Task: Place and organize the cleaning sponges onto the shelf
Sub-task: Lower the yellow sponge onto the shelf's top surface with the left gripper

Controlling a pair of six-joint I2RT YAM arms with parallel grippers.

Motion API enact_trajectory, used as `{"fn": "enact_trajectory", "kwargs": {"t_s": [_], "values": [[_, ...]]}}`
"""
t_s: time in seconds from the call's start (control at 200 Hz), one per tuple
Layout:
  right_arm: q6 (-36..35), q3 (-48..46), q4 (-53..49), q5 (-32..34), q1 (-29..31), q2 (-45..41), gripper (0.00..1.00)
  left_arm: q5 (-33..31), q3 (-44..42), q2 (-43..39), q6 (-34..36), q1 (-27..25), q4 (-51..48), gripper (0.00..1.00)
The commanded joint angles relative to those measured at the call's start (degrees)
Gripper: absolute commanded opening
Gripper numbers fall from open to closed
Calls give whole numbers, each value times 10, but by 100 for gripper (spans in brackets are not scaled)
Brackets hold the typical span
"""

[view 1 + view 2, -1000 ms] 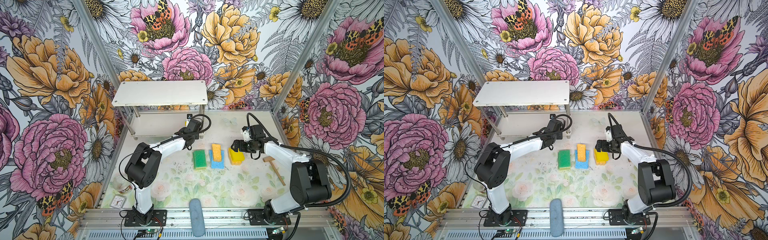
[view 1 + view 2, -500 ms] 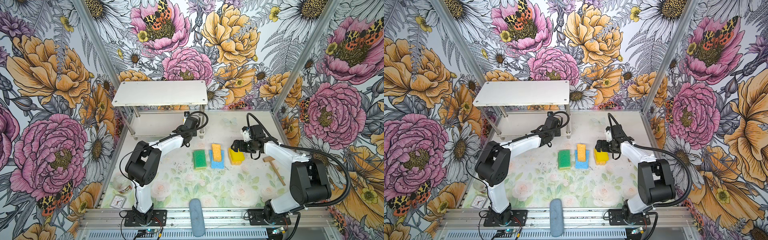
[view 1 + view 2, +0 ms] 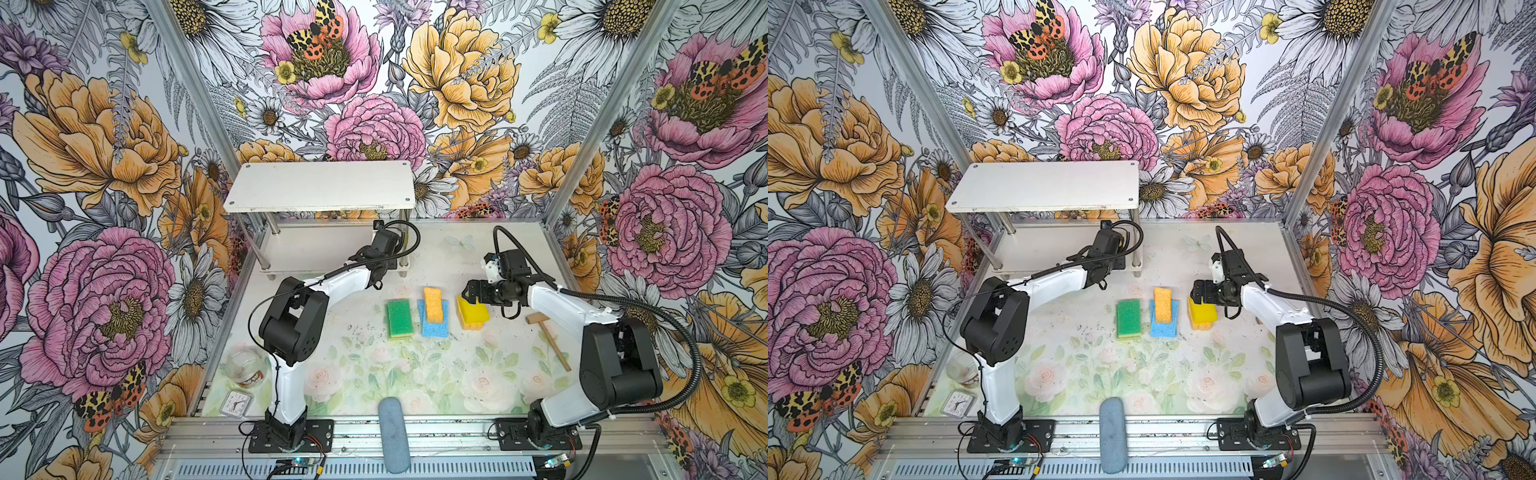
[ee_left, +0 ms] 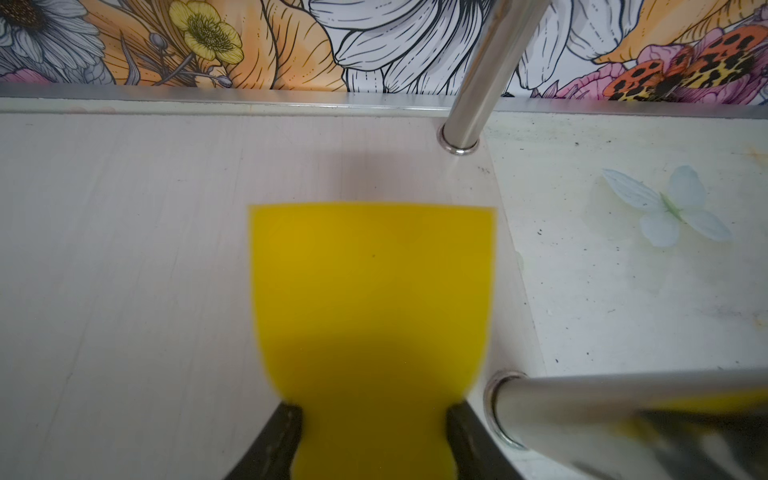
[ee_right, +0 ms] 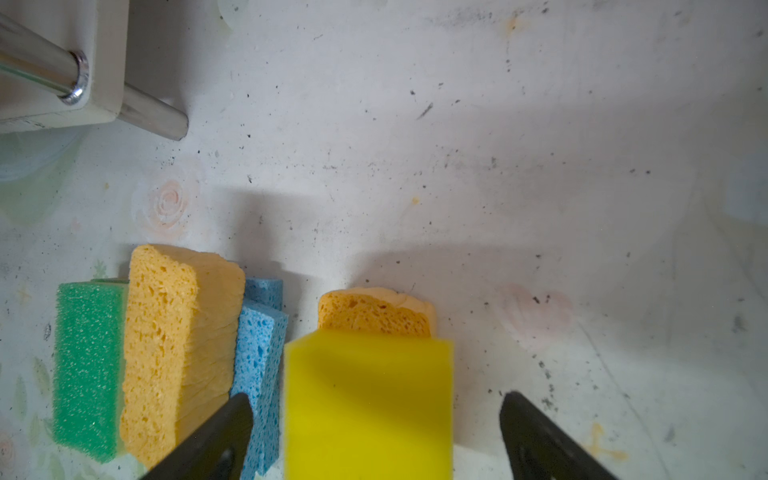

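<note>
My left gripper (image 4: pixel 374 411) is shut on a bright yellow sponge (image 4: pixel 374 299), held low over the shelf's lower board (image 4: pixel 124 249) beside its right-hand posts (image 4: pixel 490 70). In both top views that wrist (image 3: pixel 384 243) sits under the right end of the shelf's bare top board (image 3: pixel 320 187). My right gripper (image 5: pixel 376 403) is open, its jaws standing apart on either side of a second yellow sponge (image 5: pixel 370 399), which lies on a pale orange one (image 5: pixel 376 313). To its left lie an orange sponge (image 3: pixel 432 304) on blue ones (image 3: pixel 434 327) and a green-topped sponge (image 3: pixel 400 318).
A small wooden mallet (image 3: pixel 546 338) lies left of the right arm's elbow. A grey-blue oblong cylinder (image 3: pixel 392 440) rests at the front edge. A glass jar (image 3: pixel 245 368) and a small clock (image 3: pixel 236 404) sit at the front left.
My left gripper has carried its yellow sponge a little farther back, in over the shelf's lower board. The right arm has not moved.
</note>
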Motion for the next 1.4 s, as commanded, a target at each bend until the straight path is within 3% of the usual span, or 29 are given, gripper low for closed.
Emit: {"fn": "enact_trajectory", "kwargs": {"t_s": [0.0, 0.615, 1.396], "values": [[6, 11, 7, -4, -3, -11, 95, 14, 15, 12, 12, 8, -10, 45], [6, 6, 7, -1, -3, -10, 95, 33, 19, 33, 6, 14, -5, 46], [5, 5, 7, -1, -5, -5, 95, 27, 32, 48, -8, 19, -14, 57]]}}
